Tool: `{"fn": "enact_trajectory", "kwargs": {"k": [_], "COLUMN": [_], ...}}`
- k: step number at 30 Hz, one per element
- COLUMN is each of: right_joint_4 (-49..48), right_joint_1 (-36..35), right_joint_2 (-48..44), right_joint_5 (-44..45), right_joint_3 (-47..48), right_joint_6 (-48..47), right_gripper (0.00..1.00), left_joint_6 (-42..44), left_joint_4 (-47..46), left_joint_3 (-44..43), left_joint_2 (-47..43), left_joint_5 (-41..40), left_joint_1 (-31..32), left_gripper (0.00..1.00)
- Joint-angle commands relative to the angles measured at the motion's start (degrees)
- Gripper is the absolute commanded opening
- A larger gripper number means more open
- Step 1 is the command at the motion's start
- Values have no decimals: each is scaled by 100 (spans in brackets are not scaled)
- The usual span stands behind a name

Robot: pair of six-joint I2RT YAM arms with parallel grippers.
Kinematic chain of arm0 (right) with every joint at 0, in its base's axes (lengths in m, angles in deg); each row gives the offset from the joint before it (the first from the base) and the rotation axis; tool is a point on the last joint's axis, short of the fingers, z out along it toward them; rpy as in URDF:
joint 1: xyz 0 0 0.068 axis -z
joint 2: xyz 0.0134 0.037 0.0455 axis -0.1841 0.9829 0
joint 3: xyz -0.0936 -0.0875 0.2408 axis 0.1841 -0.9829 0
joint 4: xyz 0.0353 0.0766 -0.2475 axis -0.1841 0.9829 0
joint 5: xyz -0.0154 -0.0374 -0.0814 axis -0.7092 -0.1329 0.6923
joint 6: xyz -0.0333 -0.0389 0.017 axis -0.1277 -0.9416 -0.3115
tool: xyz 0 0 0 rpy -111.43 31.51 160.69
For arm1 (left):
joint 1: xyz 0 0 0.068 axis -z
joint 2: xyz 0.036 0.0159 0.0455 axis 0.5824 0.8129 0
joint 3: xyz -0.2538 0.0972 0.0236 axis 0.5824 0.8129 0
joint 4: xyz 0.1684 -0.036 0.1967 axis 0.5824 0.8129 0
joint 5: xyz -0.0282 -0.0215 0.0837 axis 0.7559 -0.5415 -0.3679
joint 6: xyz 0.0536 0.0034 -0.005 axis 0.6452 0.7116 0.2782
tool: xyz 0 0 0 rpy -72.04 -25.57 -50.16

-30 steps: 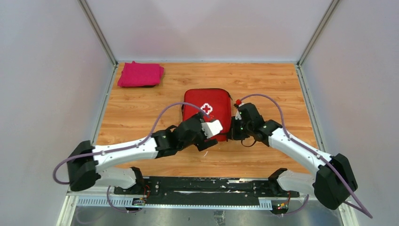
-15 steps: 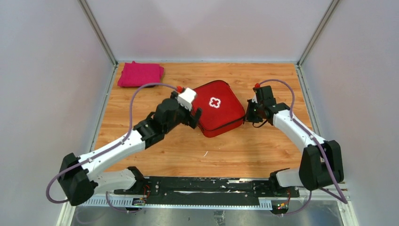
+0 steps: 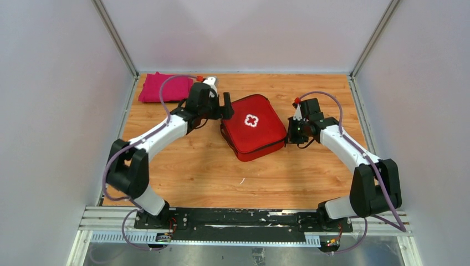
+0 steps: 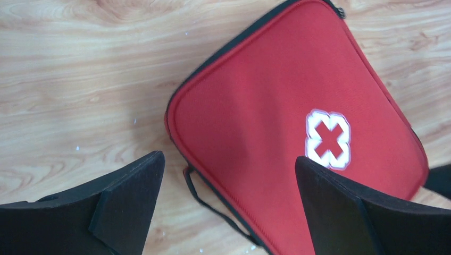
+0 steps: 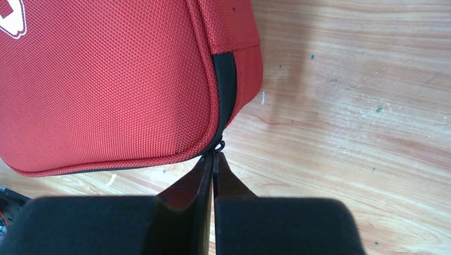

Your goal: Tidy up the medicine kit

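Jaws first — clamps right jaws on zip pull (image 5: 218, 144) at kit (image 3: 252, 126) corner, hangs left jaws wide apart over its left corner. Has swung kit askew, farther back on table (image 3: 194, 166) — readies, likely, for unzipping.

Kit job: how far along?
Done: nothing visible; the medicine kit lies closed, contents unseen. In hand: right gripper pinches the zipper pull at one corner, left gripper open by the opposite corner. Left, likely: unzip, open, sort inside.
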Motion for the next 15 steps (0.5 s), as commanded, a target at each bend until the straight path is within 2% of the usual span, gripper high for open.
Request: {"fn": "enact_trajectory", "kwargs": {"k": [1,7,11,15], "right_joint_4": [196,268,366,542], "right_joint_1": [46,41,45,46], "right_joint_2": [54,89,59,41], "right_joint_5": [-369,-303,-137,69], "right_joint_3": [117,121,149,158], "right_joint_6": [-166,-217,-249,-139], "right_gripper": [0,0,0,0], "left_joint_6": [25,423,557,257], "left_joint_4": [305,414,721,456], "left_joint_3": [-801,-1455,-1788,-1352], "left_joint_2": [910,1682,2101,1976], "left_joint_5": [781,787,1104,1367], "left_joint_1": [-282,-393,-400,-400], "left_gripper": [98,96,85,77]}}
